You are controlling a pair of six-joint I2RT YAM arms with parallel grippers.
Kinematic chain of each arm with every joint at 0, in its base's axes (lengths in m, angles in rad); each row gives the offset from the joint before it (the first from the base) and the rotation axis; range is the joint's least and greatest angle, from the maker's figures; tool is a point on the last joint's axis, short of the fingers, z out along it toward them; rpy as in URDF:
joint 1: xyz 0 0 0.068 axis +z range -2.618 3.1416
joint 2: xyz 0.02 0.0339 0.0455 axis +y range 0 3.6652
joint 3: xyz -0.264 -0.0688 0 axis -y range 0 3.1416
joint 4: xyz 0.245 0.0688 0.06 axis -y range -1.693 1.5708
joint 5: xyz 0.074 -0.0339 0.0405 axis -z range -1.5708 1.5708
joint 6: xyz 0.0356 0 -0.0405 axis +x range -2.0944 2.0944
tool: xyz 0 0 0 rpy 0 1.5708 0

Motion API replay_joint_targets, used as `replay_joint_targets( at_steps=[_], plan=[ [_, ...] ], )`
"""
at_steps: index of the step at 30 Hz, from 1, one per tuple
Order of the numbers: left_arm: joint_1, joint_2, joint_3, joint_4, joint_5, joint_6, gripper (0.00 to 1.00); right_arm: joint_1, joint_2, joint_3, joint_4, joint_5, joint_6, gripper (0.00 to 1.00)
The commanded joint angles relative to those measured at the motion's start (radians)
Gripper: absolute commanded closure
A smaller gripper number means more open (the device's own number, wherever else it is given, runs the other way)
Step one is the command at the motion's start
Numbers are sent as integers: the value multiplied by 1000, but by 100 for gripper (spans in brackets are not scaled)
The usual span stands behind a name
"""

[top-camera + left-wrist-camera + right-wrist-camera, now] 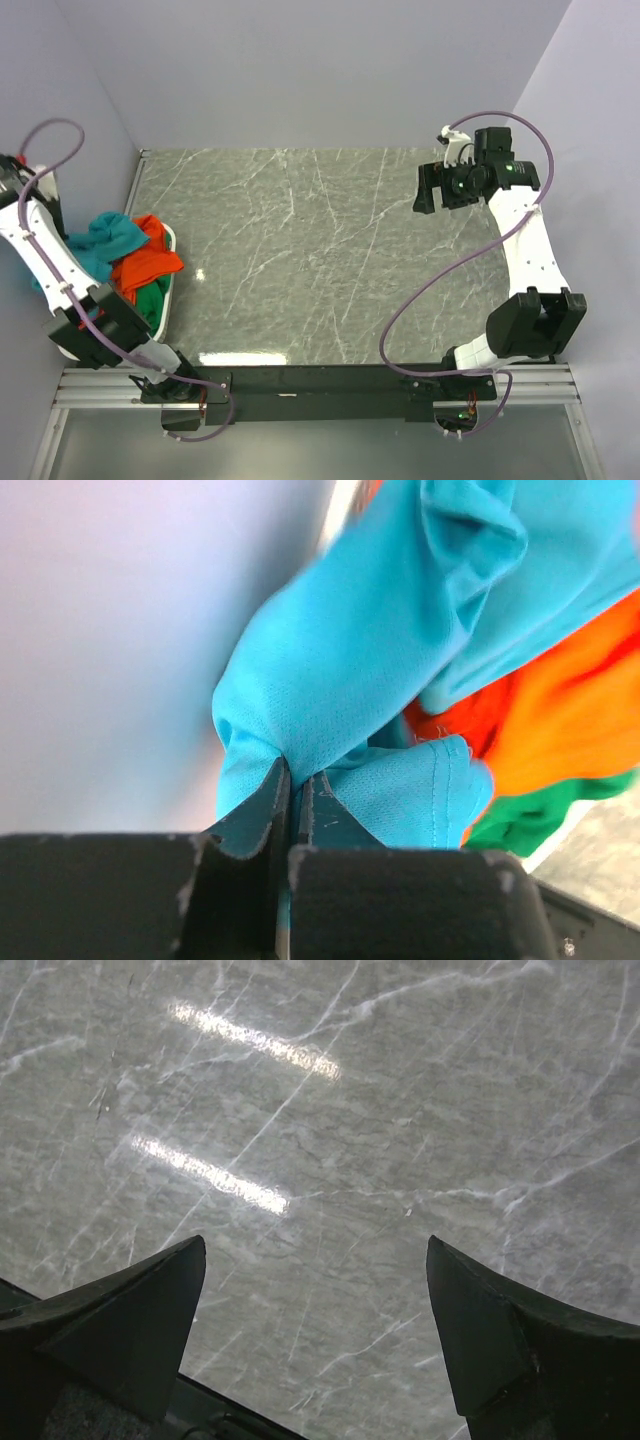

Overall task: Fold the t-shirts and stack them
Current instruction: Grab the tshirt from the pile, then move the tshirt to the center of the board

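Black left fingers [256, 818] tight on crumpled, fine-mesh teal t-shirt [340, 660]

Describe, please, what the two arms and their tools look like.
The left arm and right arm have white links, black joints and a looping purple cable each. The right tool and left tool end in dark, wedge-shaped fingers.

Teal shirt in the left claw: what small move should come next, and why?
Probably lift the left gripper and draw the teal t-shirt toward the middle of the table. Its jaws are shut on a fold of that shirt, which lies bunched against the orange t-shirt and the green t-shirt.
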Motion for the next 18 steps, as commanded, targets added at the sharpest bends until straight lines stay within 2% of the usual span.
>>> replay_joint_targets(
  at_steps=[1, 3, 4, 11, 15, 18],
  plan=[
    [-47, -13, 223, -128, 100, -22, 100, 1, 22, 84, -8, 21, -27, 4],
    [-90, -8, 355, -152, 100, -40, 100, -5, 41, 119, -19, 18, -33, 4],
    [-148, -17, 410, -151, 88, -45, 100, -5, 48, 130, -26, 14, -34, 4],
    [-497, -7, 631, -116, 71, -149, 100, -74, 109, 248, -77, -37, -36, 4],
    [-681, 35, 707, -64, 143, -220, 100, -189, 127, 323, -143, -107, -44, 4],
    [-932, 51, 707, 16, 161, -266, 100, -247, 108, 314, -155, -120, -65, 4]
  ],
)
